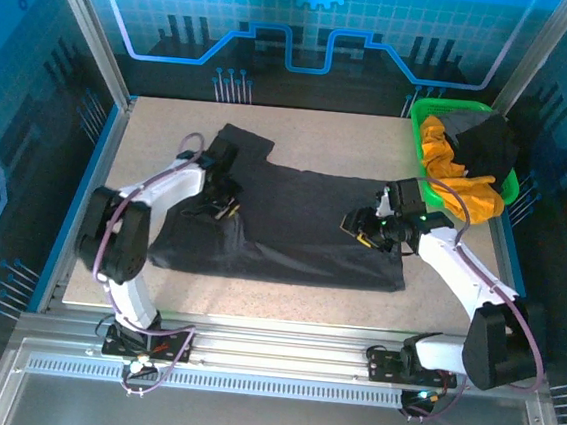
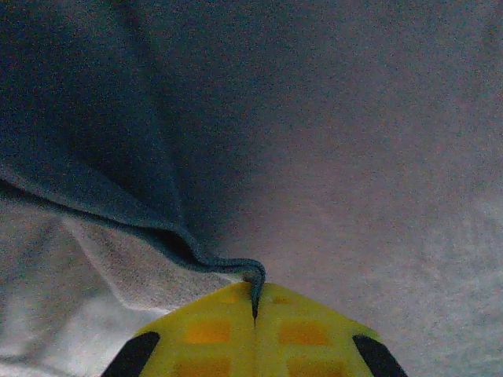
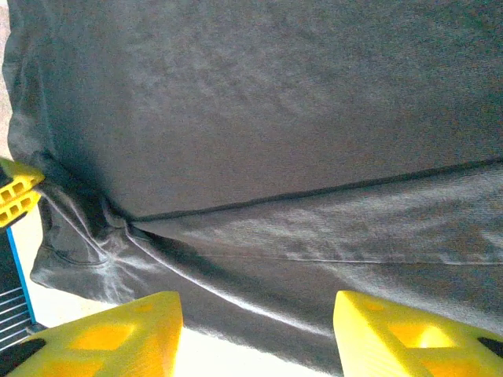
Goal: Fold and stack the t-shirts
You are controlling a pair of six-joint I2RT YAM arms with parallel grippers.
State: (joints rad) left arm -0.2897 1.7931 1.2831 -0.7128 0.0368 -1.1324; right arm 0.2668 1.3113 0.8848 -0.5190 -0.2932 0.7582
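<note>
Reaches the left arm forward from its base, elbow bent outward, with the left gripper (image 1: 226,207) moving just above the left part of the charcoal-grey t-shirt (image 1: 292,223). Pinches a raised ridge of that cloth, as seen from the left wrist, yellow fingers (image 2: 208,334) pressed together with the fold caught at their tips. Angles the right arm in from its base toward the centre, with the right gripper (image 1: 354,226) low over the shirt's right half. Holds that gripper's fingers (image 3: 118,334) partly open, clamping nothing, just above a long crease and a seam in the cloth. Shows the shirt spread mostly flat across the middle of the bench (image 1: 371,141), one sleeve pointing toward the far edge and the cloth rumpled near the left gripper. Has a bright green basket (image 1: 417,140) at the far right corner of the bench, just beyond the right arm. Carries a mustard-yellow t-shirt (image 1: 466,195) spilling over the basket's near rim and a black t-shirt (image 1: 486,142) heaped behind it.
</note>
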